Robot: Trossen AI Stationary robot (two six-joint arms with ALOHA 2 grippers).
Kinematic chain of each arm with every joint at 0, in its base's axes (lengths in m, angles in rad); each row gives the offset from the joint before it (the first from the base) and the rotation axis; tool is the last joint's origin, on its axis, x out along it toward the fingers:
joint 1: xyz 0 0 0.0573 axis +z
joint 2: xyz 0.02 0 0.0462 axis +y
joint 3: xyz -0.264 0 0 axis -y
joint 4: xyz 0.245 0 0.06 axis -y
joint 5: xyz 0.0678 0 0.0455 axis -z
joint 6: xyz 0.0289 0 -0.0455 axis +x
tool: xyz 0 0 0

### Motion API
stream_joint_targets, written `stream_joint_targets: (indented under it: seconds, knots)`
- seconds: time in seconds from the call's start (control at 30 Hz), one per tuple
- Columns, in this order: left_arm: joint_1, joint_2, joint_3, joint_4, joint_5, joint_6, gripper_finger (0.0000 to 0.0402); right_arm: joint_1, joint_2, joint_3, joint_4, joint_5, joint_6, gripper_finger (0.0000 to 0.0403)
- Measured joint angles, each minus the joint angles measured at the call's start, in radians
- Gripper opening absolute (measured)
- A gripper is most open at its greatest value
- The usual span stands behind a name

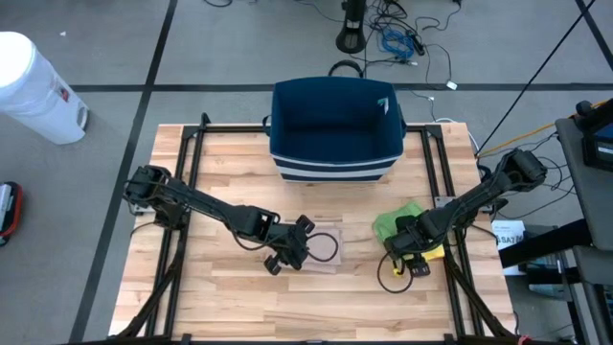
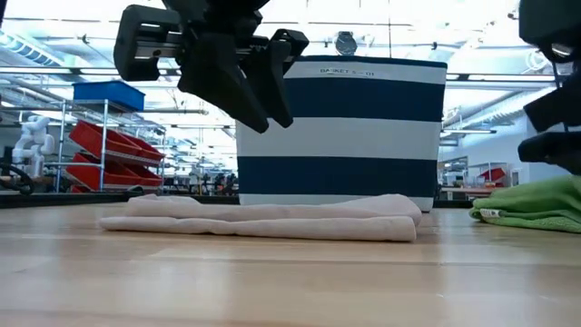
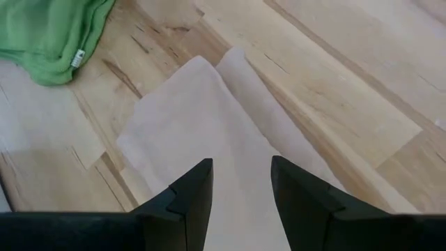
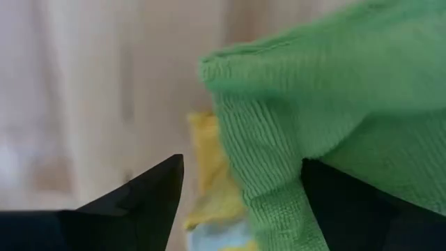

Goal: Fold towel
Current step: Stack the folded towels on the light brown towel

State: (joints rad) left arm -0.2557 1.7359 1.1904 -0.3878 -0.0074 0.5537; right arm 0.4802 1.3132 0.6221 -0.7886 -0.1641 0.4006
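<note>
Since the entries below rest on four views, each notes which view settled it.

Beige towel (image 2: 263, 220): lay flat and folded on the bench (image 1: 239, 297) in front of the striped basket (image 1: 335, 129), apparently set there as finished work.

Left gripper (image 2: 263, 113): hung just above the beige towel, fingers (image 3: 191, 199) spread and holding nothing; judged clear of the cloth after a fold.

Right gripper (image 4: 240, 202): sat at the green towel (image 1: 397, 222), fingers spread, cloth between them; probably the next piece to fold.

Low view: showed the gap between left gripper and towel, hidden from above.

Right wrist view: showed a yellow cloth (image 4: 209, 174) under the green one.

Left wrist view: showed the fold's layered edges.
</note>
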Motion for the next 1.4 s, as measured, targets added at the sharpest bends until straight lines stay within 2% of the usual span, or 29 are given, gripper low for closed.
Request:
stream_joint_targets:
  seconds: [0.13,0.23,0.33,0.5,0.57,0.7,0.87,1.07,1.4]
  knots:
    - [0.0,0.0,0.0,0.0,0.0,-0.003,0.0154,0.001,-0.002,-0.04,0.033,0.059,0.065,0.026]
    - [0.0,0.0,0.0,0.0,0.0,-0.003,0.0154,0.001,-0.001,-0.046,0.045,0.089,0.086,0.0223]
    - [0.0,0.0,0.0,0.0,0.0,-0.003,0.0154,0.001,0.012,-0.047,0.061,0.108,0.079,0.0167]
    - [0.0,0.0,0.0,0.0,0.0,-0.009,0.0154,-0.001,0.065,-0.043,0.083,0.126,0.041,0.0047]
    - [0.0,0.0,0.0,-0.001,0.0,-0.016,0.0154,-0.002,0.071,-0.043,0.118,0.123,0.022,0.0017]
    - [0.0,-0.001,0.0,-0.008,0.0,-0.031,0.0154,-0.014,0.067,-0.036,0.217,0.113,0.015,0.0015]
    - [-0.006,-0.001,0.0,-0.022,-0.011,-0.048,0.0154,-0.023,0.05,0.018,0.197,0.119,-0.023,0.0005]
    - [-0.029,-0.001,0.0,-0.045,-0.051,-0.05,0.0154,-0.023,0.016,0.125,0.115,0.203,-0.072,0.0004]
    - [-0.076,-0.001,0.0,-0.121,-0.149,-0.081,0.0154,-0.075,0.013,0.291,0.13,0.356,-0.283,0.0003]
